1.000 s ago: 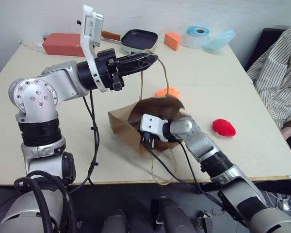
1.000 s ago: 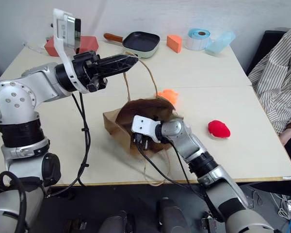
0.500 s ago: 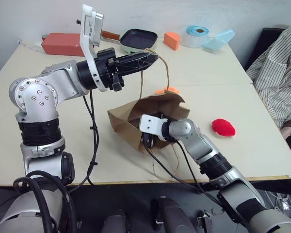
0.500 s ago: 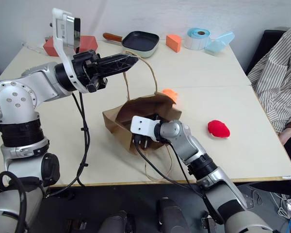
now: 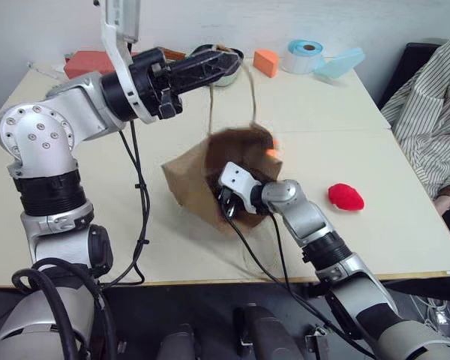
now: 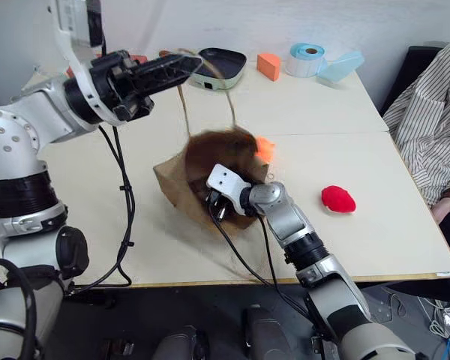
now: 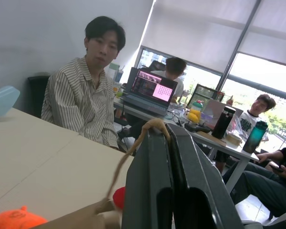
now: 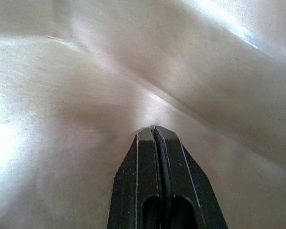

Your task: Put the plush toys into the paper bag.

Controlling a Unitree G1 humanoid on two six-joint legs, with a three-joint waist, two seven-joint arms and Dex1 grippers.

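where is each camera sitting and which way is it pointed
Left eye view: on the head, facing forward and down at the table; both arms show, the left claw holding a handle of the paper bag.
Right eye view: beside it, same scene; right claw inside the bag's mouth.
Left wrist view: along shut fingers gripping the handle, toward a seated person.
Right wrist view: along shut fingers against the bag's inner paper.
Shared: the eye views and left wrist view show the red plush toy and orange plush toy.
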